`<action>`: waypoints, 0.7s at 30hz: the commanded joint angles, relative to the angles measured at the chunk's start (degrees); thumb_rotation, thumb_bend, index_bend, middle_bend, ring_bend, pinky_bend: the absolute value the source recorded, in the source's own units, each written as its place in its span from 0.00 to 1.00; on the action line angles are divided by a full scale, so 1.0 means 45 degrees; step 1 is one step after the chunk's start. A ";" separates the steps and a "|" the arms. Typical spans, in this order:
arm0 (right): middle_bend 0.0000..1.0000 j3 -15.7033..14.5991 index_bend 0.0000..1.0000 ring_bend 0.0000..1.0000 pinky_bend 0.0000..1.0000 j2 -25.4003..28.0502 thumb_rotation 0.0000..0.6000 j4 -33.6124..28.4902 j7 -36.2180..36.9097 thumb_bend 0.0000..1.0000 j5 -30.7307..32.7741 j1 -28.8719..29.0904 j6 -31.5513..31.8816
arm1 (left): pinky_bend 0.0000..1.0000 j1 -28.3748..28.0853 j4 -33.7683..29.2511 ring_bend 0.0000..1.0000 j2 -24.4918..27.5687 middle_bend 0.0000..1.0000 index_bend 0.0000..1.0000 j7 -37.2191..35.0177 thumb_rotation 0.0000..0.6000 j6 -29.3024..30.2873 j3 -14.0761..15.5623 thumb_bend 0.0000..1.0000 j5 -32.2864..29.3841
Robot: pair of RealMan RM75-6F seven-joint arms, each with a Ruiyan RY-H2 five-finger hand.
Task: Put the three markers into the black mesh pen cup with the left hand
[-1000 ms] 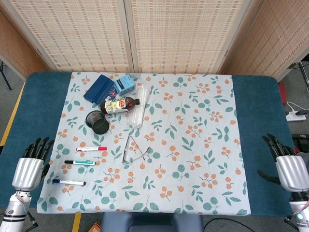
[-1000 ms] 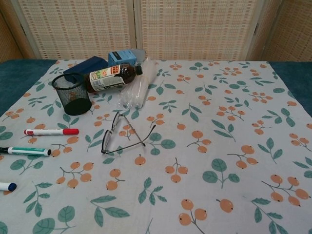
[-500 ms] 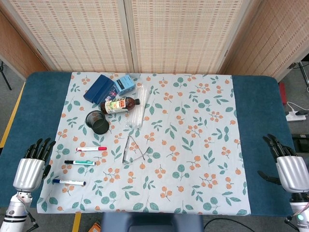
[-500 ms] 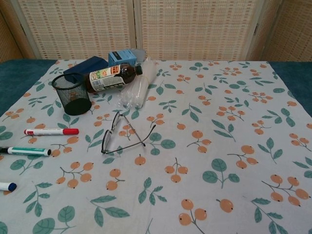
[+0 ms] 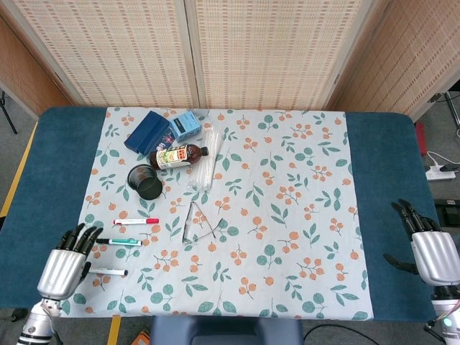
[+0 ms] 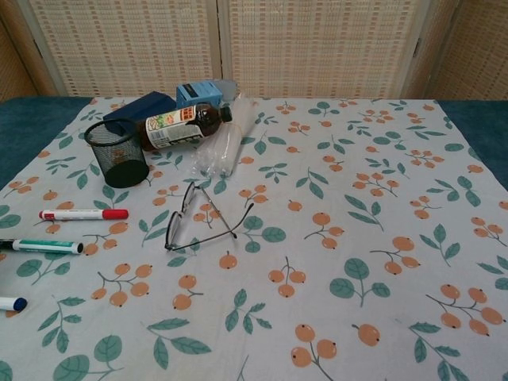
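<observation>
left hand (image 5: 65,267) fingers spread, holding nothing, just left of blue marker (image 5: 108,272) | three markers lie flat, long axes left-right, green marker (image 5: 119,241) and red marker (image 5: 136,221) beyond | black mesh pen cup (image 5: 146,182) farther back | right hand (image 5: 431,251) open, empty, well apart

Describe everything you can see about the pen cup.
The pen cup is a round, black cup that looks like fine wire mesh, with a solid rim and base. It stands upright and empty on the patterned cloth, at its left side. The bottle lies just behind it, the red marker in front. Nothing visibly touches it but the cloth.
</observation>
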 commanded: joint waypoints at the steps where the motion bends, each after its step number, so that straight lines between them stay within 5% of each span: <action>1: 0.06 -0.0004 0.11 0.24 0.29 0.0000 1.00 0.0017 0.0060 0.00 -0.0046 0.0004 0.0016 | 0.18 0.0632 -0.0545 0.07 -0.1115 0.17 0.15 0.1823 1.00 -0.0210 0.1012 0.28 0.0660; 9: 0.06 -0.0012 0.11 0.24 0.29 0.0087 1.00 0.0029 0.0327 0.00 -0.0157 -0.0047 0.0149 | 0.18 0.0951 0.1015 0.12 -0.3297 0.25 0.25 0.2199 1.00 -0.0060 0.0760 0.28 0.0782; 21: 0.06 -0.0036 0.11 0.24 0.29 0.0138 1.00 0.0049 0.0465 0.00 -0.0203 -0.0043 0.0125 | 0.20 0.0987 0.2582 0.16 -0.4262 0.35 0.35 0.1243 1.00 -0.0138 0.0062 0.28 0.0003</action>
